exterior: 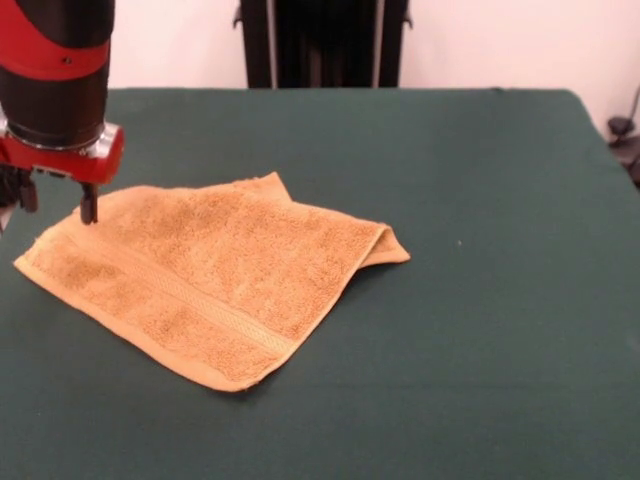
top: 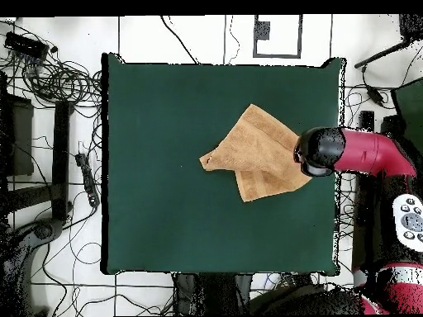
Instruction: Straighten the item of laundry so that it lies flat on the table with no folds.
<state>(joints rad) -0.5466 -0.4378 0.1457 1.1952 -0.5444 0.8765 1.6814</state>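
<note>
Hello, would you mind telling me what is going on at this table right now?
A red and black Sawyer arm is working on an orange-tan terry towel lying on the green table. Its end effector is above the towel's corner on the left of the front view. The towel is not flat yet: it is folded over on itself, with a lower layer showing at the right tip in the front view, so straightening remains to be done.
</note>
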